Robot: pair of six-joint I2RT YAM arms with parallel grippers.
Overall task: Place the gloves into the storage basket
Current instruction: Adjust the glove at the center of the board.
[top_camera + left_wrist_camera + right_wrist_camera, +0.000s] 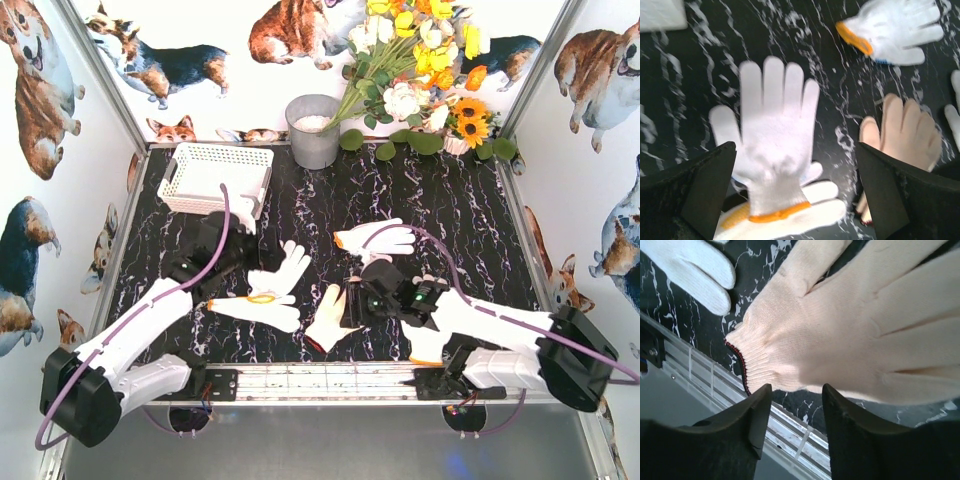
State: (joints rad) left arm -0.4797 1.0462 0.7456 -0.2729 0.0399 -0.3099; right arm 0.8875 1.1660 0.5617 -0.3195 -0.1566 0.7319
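The white lattice storage basket (pixel 215 175) stands at the back left. Two white gloves with orange cuffs lie crossed mid-table, one (pixel 283 272) (pixel 772 130) on top of the other (pixel 255 308) (pixel 805 215). My left gripper (pixel 238 260) (pixel 795 150) hangs open over them, its jaws wide on either side of the upper glove's cuff. A cream glove with a red-edged cuff (pixel 328 318) (pixel 840 340) lies near the front. My right gripper (pixel 352 305) (pixel 796 387) is at its cuff, jaws apart and empty. Another glove (pixel 375 240) (pixel 895 30) lies further back. One more (pixel 425 345) shows under the right arm.
A grey metal bucket (pixel 313 130) and a bunch of artificial flowers (pixel 420 70) stand along the back wall. A metal rail (pixel 330 380) runs along the table's near edge, close below the cream glove. Printed walls close in the left and right sides.
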